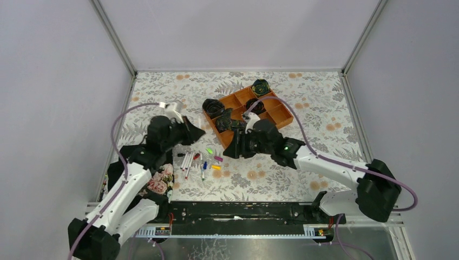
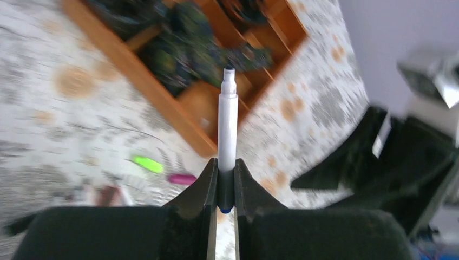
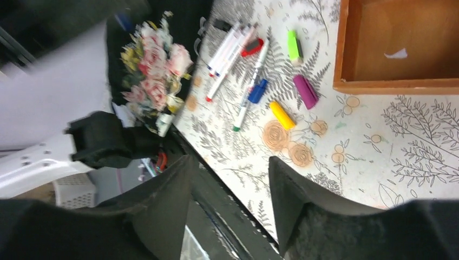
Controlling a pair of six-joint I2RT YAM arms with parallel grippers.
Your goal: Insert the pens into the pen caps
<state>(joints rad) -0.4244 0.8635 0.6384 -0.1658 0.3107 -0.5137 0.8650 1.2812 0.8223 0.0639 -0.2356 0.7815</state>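
Left jaws clamp one pen [image 2: 228, 130]; five caps [image 3: 283, 115] loose.

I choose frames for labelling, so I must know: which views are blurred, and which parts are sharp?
Left wrist view: the white pen in the left tool is sharp; the table and orange tray behind it are smeared. Right wrist view: the pens and yellow cap are fairly sharp; the upper left corner is smeared. Top view: sharp, evenly lit.
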